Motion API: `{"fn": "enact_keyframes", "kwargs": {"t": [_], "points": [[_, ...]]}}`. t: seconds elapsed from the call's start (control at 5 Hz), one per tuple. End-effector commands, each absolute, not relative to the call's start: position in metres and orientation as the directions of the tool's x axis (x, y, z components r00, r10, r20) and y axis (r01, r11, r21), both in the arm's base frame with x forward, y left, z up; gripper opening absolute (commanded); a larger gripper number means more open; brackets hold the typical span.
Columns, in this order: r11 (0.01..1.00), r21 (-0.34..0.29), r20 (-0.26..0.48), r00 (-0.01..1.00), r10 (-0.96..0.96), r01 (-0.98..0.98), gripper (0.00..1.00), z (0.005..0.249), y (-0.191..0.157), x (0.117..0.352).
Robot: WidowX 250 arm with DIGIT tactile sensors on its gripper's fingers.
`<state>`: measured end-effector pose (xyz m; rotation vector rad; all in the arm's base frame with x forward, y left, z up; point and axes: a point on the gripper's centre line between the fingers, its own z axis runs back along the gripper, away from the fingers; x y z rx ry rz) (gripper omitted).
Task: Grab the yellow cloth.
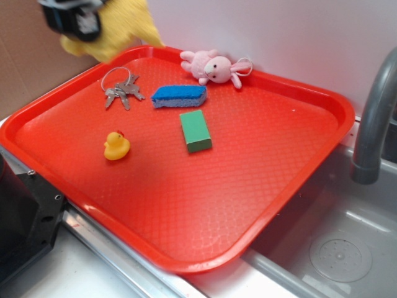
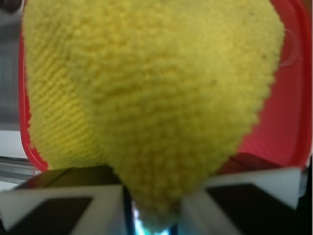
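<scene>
- so the gripper is up at about 11 o'clock in the exterior view, at the far corner of the red tray, clamped on the yellow cloth
- wrist view backs that up: the cloth narrows to a point right between the two fingers and fans out to fill nearly the whole frame, so the pinch is on a corner or a fold
- the cloth looks lifted, bunched under the gripper, though whether its lower edge touches the tray rim I can't tell
- I'd call the grab basically done. To finish it well, keep the jaws squeezed and go straight up; terry is floppy but grippy, so it shouldn't slip unless the pinch is only on the very tip
- edges: the tray's raised lip sits right under the cloth, and a dangling ragged edge could snag on it if the arm drags sideways
- nearest clutter is the keys at roughly 5 o'clock from the gripper, near but apart. Blue sponge, pink bunny, green block and rubber duck are all well away
- faucet over at 3 o'clock is no bother, plenty of open air above
</scene>
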<state>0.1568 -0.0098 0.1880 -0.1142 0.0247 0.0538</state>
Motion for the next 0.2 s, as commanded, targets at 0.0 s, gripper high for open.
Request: {"fn": "enact_keyframes", "kwargs": {"t": [0.0], "points": [[0.991,-0.131,-0.036,0.999,0.03,-0.035,0.0,0.1895,0.0122,0.1618]]}}
